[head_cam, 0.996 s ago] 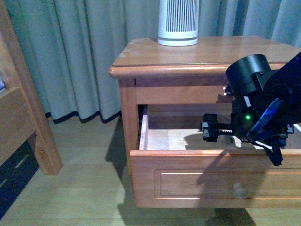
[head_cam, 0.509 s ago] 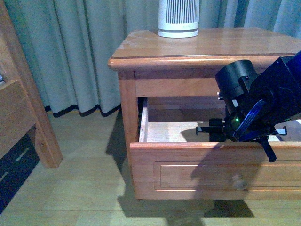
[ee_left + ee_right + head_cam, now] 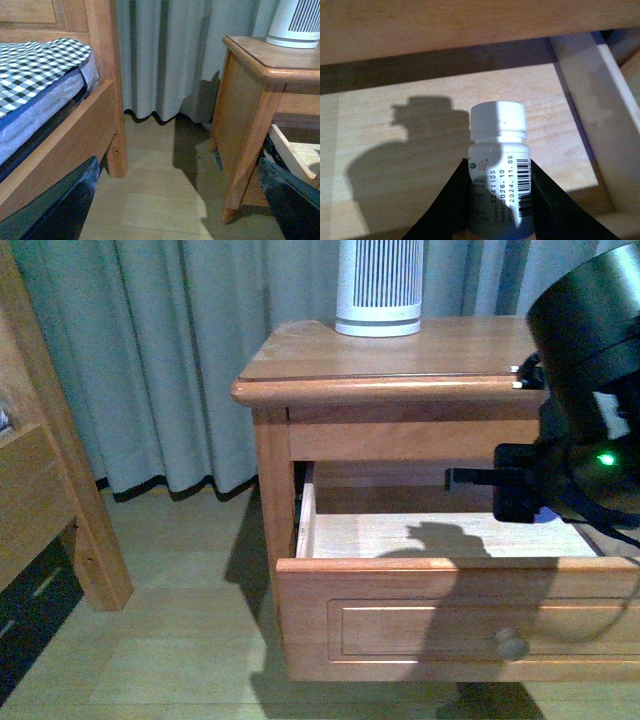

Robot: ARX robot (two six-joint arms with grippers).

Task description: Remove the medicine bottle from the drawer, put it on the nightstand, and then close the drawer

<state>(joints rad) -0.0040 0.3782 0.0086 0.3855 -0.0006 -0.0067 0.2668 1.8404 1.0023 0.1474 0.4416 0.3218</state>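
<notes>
The nightstand (image 3: 400,358) has its upper drawer (image 3: 450,615) pulled out, with the pale wood inside showing. My right gripper (image 3: 498,197) is shut on the medicine bottle (image 3: 498,150), a small white bottle with a printed label. It holds the bottle above the drawer floor (image 3: 410,100), where its shadow falls. In the front view my right gripper (image 3: 468,478) reaches over the open drawer from the right, and the bottle is partly hidden there. My left gripper (image 3: 177,202) is open and empty above the floor between bed and nightstand. It is out of the front view.
A tall white ribbed canister (image 3: 378,285) stands at the back of the nightstand top. The wooden bed frame (image 3: 50,490) with a checked mattress (image 3: 35,65) is at the left. Grey curtains (image 3: 180,360) hang behind. The drawer knob (image 3: 512,644) faces me.
My right arm has risen and moved right, closer to the camera. Its gripper has lifted from low inside the drawer to above the drawer's rim. The drawer has stayed open.
</notes>
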